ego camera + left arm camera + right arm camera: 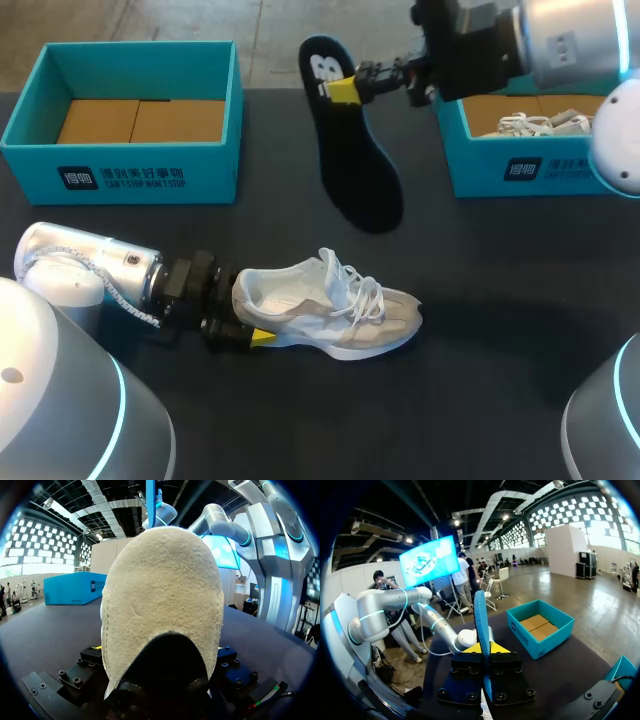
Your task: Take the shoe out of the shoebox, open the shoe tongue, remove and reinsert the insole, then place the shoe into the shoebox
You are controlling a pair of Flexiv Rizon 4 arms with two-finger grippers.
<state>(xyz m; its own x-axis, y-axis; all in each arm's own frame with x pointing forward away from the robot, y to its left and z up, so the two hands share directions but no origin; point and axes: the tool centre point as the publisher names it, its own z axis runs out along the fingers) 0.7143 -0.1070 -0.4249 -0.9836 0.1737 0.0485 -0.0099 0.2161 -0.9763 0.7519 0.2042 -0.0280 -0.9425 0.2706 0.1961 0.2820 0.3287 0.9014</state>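
The left shoebox (130, 165) stands open at the back of the dark surface (480, 330), showing only its cardboard floor. In front of it the left hand (243, 322) appears clamped on the heel of the shoe (335, 310), which lies on its sole, toe to the right, laces loose. It looks light, with a soft upper that would cave in, so the firmer heel is the sensible place to hold it. Above it the dark insole (350, 170) hangs in the air, pinched near one end by the right hand (350, 88). The insole is thin and likely floppy, so I'd expect it to bend on the way back in. The right shoebox (540, 170) holds a shoe with white laces. The matte surface looks grippy, and the shoe lies well apart from both boxes.
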